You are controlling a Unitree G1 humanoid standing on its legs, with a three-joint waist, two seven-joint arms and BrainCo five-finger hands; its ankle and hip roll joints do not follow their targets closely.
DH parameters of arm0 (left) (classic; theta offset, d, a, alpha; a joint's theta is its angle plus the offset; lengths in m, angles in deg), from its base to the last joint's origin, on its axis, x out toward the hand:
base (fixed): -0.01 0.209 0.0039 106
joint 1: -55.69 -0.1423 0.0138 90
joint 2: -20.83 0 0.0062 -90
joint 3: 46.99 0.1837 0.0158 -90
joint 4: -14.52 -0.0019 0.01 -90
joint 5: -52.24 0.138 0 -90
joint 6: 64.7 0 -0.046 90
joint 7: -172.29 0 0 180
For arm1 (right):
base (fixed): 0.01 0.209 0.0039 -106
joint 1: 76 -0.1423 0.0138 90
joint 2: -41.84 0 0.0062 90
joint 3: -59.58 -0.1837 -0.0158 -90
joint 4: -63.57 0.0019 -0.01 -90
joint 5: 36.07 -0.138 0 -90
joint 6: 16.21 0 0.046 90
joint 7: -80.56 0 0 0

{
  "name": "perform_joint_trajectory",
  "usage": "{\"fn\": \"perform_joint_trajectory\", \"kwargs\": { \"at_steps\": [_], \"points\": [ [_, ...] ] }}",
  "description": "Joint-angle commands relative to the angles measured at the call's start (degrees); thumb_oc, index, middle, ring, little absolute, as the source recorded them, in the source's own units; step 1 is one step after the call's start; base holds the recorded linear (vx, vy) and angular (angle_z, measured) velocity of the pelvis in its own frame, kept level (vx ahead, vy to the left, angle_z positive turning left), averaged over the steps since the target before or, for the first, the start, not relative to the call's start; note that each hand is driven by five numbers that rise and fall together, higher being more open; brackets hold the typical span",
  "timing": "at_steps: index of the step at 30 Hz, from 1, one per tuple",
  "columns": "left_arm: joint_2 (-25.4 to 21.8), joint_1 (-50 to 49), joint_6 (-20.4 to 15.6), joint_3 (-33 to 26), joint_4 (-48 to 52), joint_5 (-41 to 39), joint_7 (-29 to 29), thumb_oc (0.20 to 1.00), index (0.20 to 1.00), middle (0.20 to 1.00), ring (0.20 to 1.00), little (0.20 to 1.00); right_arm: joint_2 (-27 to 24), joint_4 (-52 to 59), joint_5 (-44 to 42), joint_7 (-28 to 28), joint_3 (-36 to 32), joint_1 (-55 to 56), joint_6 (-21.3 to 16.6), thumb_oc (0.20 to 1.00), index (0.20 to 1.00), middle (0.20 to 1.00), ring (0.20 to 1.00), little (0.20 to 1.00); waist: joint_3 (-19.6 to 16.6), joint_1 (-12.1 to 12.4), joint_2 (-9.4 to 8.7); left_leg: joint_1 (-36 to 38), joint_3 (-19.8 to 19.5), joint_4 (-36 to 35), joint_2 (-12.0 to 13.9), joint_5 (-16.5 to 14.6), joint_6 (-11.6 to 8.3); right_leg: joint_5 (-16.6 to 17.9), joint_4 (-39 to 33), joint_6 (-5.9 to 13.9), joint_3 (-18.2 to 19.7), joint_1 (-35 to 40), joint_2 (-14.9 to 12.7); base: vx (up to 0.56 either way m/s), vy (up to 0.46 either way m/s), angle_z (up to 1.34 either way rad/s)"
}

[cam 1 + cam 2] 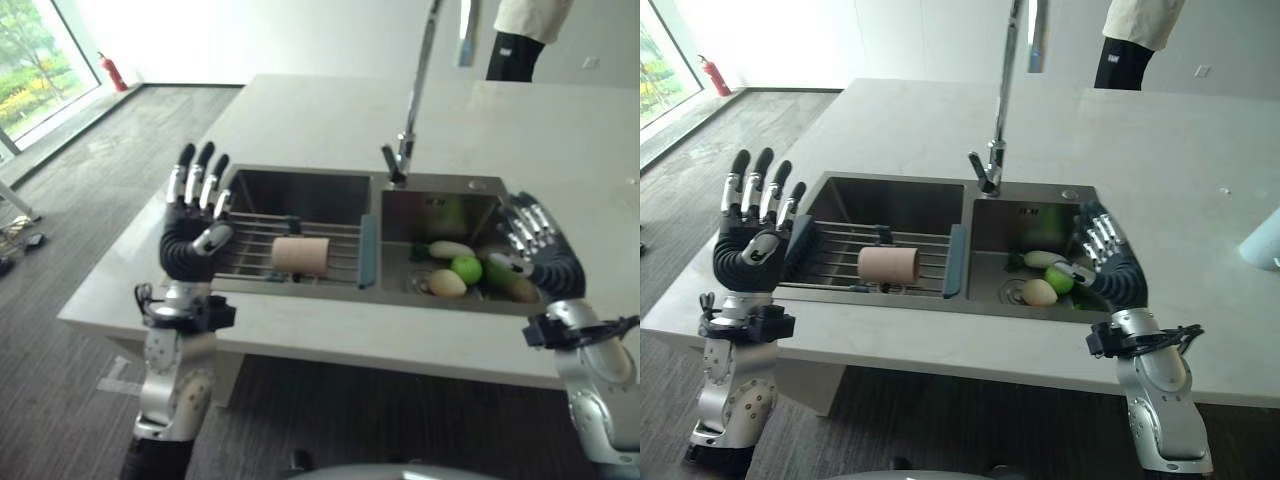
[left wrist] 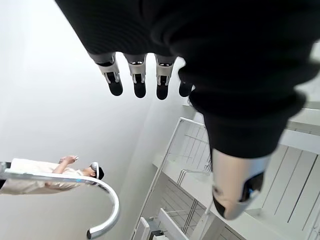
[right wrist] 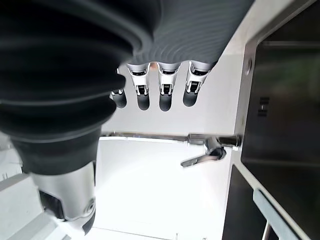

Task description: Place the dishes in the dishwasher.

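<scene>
Raised over the white stone desk (image 1: 300, 330): left hand (image 1: 195, 215) and right hand (image 1: 1105, 255), fingers spread, empty. Pink cylindrical cup (image 1: 300, 255) on the sink's wire rack (image 1: 265, 240); best gripped round its middle.

Beige cup (image 1: 300, 255) on its side on the left basin's rack (image 1: 262, 240)

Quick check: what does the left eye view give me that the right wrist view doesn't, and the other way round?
Left eye view: the left hand raised open beside the sink, a beige cup lying on the rack over the left basin, fruit in the right basin. Right wrist view: a close look along the right hand, fingers straight, holding nothing. Shared: that hand, the tap, the sink.
</scene>
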Motion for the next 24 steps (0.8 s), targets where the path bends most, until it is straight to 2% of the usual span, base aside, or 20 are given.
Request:
{"fn": "perform_joint_trajectory", "kwargs": {
  "at_steps": [1,5,7,8,10,11,12,15,18,19,20,21,22,23,24],
  "points": [
    [-2.3,1.6,1.6,-1.9,2.3,0.1,-3.4,1.000,1.000,1.000,1.000,1.000,-1.1,1.8,1.2,-3.1,-0.9,-4.8,-2.3,1.000,1.000,1.000,1.000,1.000,-1.1,1.9,-1.41,4.3,-0.5,-0.2,1.9,-5.4,-0.82,8.4,-5.3,5.73,-3.2,1.0,-8.7,0.04,0.334,0.35],
    [-2.2,1.2,3.7,-2.7,2.2,0.3,-1.1,1.000,1.000,1.000,1.000,1.000,0.3,1.9,1.0,-3.9,-1.6,-3.0,-3.3,1.000,1.000,1.000,1.000,1.000,-0.8,2.1,-1.78,4.6,-1.5,-0.2,-0.3,-6.0,0.64,10.8,-2.4,6.03,-3.4,0.4,-10.7,0.07,0.285,0.16],
    [-2.3,0.7,4.7,-3.1,2.4,-0.2,-0.7,1.000,1.000,1.000,1.000,1.000,1.2,2.0,1.4,-3.1,-1.2,-2.6,-3.7,1.000,1.000,1.000,1.000,1.000,-0.6,2.3,-1.53,4.8,-1.3,-0.2,-0.9,-5.9,1.24,10.4,0.7,5.94,-3.6,-0.3,-10.4,0.05,0.206,-0.01],
    [-2.4,0.3,5.0,-3.5,2.6,0.3,-1.0,1.000,1.000,1.000,1.000,1.000,1.4,2.3,1.6,-2.2,-0.7,-2.8,-3.3,1.000,1.000,1.000,1.000,1.000,-0.6,2.8,-1.29,4.8,-0.8,-0.2,-0.9,-5.7,1.50,9.5,2.7,5.60,-5.0,-0.3,-9.7,0.04,0.174,-0.17],
    [-2.7,0.2,4.8,-3.4,2.2,0.2,-1.5,1.000,1.000,1.000,1.000,1.000,0.7,2.0,1.7,-1.7,0.1,-3.6,-2.9,1.000,1.000,1.000,1.000,1.000,-0.4,2.7,-1.05,4.8,-0.1,-0.2,-0.8,-5.5,1.89,6.4,4.3,4.87,-4.5,-0.6,-5.7,0.04,0.094,-0.46],
    [-2.9,0.3,5.1,-3.2,1.7,-0.4,-1.5,1.000,1.000,1.000,1.000,1.000,-0.1,2.0,0.9,-2.1,0.1,-3.6,-2.6,1.000,1.000,1.000,1.000,1.000,-0.5,2.0,-1.18,4.8,-0.5,-0.2,-1.1,-5.4,2.14,4.4,4.0,4.18,-2.0,-0.9,-2.2,0.11,-0.020,-0.58],
    [-2.5,0.4,6.2,-2.6,1.1,-0.7,-1.6,1.000,1.000,1.000,1.000,1.000,-0.5,1.5,0.5,-2.1,-0.3,-3.4,-2.7,1.000,1.000,1.000,1.000,1.000,-1.0,1.4,-1.59,4.7,-1.1,-0.2,-1.9,-5.3,2.18,2.8,1.4,2.50,0.9,-0.2,1.4,0.13,-0.072,-0.40],
    [-1.4,-0.1,5.9,-1.0,0.0,-1.1,-1.0,1.000,1.000,1.000,1.000,1.000,-0.2,0.8,-0.4,-2.2,0.5,-2.9,-4.9,1.000,1.000,1.000,1.000,1.000,-1.3,0.6,-2.05,5.3,0.4,-0.2,-2.4,-5.6,2.00,3.8,-5.3,1.06,2.2,1.6,3.4,0.10,-0.236,0.04],
    [-1.1,0.0,6.3,-0.5,-0.4,-1.6,-2.1,1.000,1.000,1.000,1.000,1.000,-0.7,0.5,-0.9,-3.5,0.6,-3.8,-4.6,1.000,1.000,1.000,1.000,1.000,-1.3,0.4,-1.76,6.2,2.0,-0.2,-2.3,-4.7,1.00,3.7,-5.5,0.40,3.5,1.5,4.1,0.05,-0.284,0.03],
    [-0.9,0.0,6.5,-0.3,-0.2,-1.4,-2.9,1.000,1.000,1.000,1.000,1.000,-1.2,0.4,-0.8,-3.9,0.4,-4.7,-4.5,1.000,1.000,1.000,1.000,1.000,-0.7,0.5,-2.05,4.0,3.8,7.7,-1.2,-2.6,-0.95,3.6,-5.5,-0.45,3.3,2.1,3.7,0.01,-0.255,0.07],
    [-0.9,0.0,6.7,-0.2,-0.3,-1.5,-3.0,1.000,1.000,1.000,1.000,1.000,-1.4,0.4,-0.6,-4.0,0.4,-4.8,-4.5,1.000,1.000,1.000,1.000,1.000,-0.5,0.4,-2.16,2.3,4.1,11.6,-0.6,-2.1,-1.71,3.7,-5.5,-0.88,3.3,2.0,3.6,0.01,-0.294,0.09],
    [-0.7,-0.4,6.7,0.0,-0.3,-1.7,-3.3,1.000,1.000,1.000,1.000,1.000,-2.0,0.7,0.1,-4.4,0.2,-5.0,-4.4,1.000,1.000,1.000,1.000,1.000,0.6,0.3,-2.62,-1.4,4.5,20.6,0.7,0.7,-3.46,3.7,-5.5,-1.85,3.5,2.4,3.2,0.00,-0.197,0.13],
    [-0.7,-0.6,6.7,0.0,-0.2,-1.9,-3.5,1.000,1.000,1.000,1.000,1.000,-2.4,0.7,0.2,-4.5,0.0,-5.0,-4.4,1.000,1.000,1.000,1.000,1.000,1.0,0.1,-2.57,-3.8,4.2,25.3,2.0,1.5,-4.33,3.8,-5.5,-2.32,3.6,2.4,3.2,0.02,-0.169,0.13],
    [-0.6,-0.7,7.1,0.0,-0.1,-1.8,-3.6,1.000,1.000,1.000,1.000,1.000,-2.6,0.7,0.3,-4.6,-0.3,-5.0,-4.4,1.000,1.000,1.000,1.000,1.000,1.3,-0.1,-2.52,-5.4,3.7,27.1,3.3,2.1,-4.80,3.9,-5.5,-2.53,3.7,2.3,3.1,0.03,-0.055,0.14],
    [-0.5,-0.9,7.5,-0.2,-0.1,-1.6,-3.1,1.000,1.000,1.000,1.000,1.000,-2.8,0.7,0.0,-4.4,-1.1,-4.8,-4.4,1.000,1.000,1.000,1.000,1.000,1.7,-0.5,-2.72,-6.3,4.2,25.8,6.1,1.7,-4.83,3.8,-5.5,-2.31,3.8,2.2,2.7,0.07,0.019,0.04]
  ]
}}
